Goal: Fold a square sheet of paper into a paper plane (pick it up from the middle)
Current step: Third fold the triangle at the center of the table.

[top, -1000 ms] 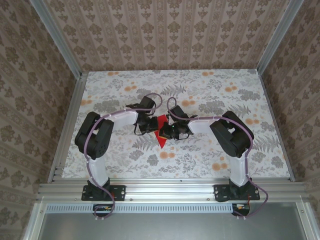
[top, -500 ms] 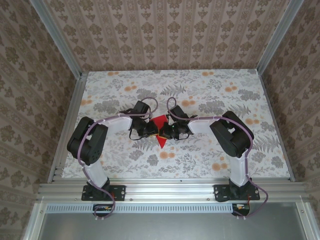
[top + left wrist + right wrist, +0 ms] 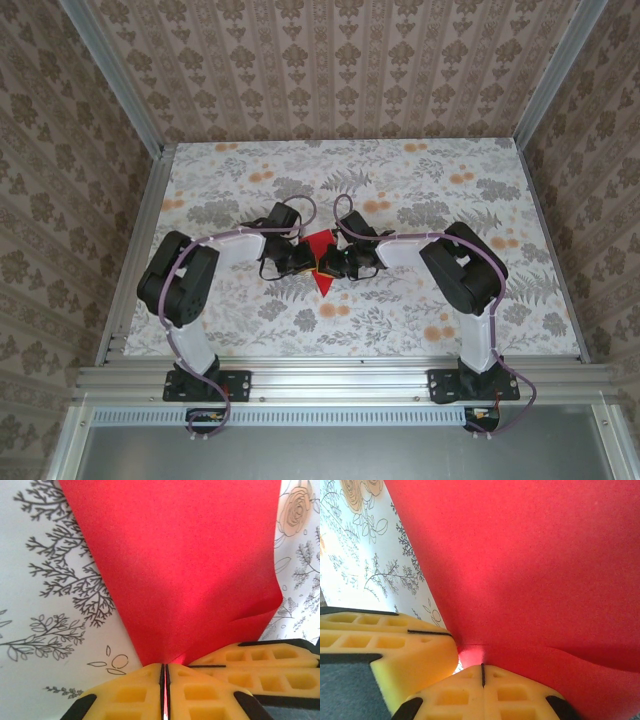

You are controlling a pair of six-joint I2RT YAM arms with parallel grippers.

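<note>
- The left gripper (image 3: 164, 667) is open a crack, its pads not yet meeting; a thin red edge runs into the seam between them, but it does not have the sheet pinched yet.
- The sheet (image 3: 323, 277) sits at mid-table, between the two grippers; from above it shows a sharp point toward the arms' bases, so it is no flat square now; from the left wrist one corner curls up at its right edge; whether the rest lies flat on the table (image 3: 420, 300) or hangs just off it, I cannot tell.
- The right gripper (image 3: 482, 667) is closed tight; the red paper comes down to the seam of its pads and looks nipped there, though the bite itself is hard to see; its fingertips sit just beside the left one's.
- My reading of the step: part-way through the folding, the right arm holding the paper and the left about to close on it, to set or carry a crease; the dart is not yet finished.
- Once the left has closed, the next move calls for both arms to travel together; thin paper held at two close points may tear or buckle if they part; one side should let go before the other turns the flap.
</note>
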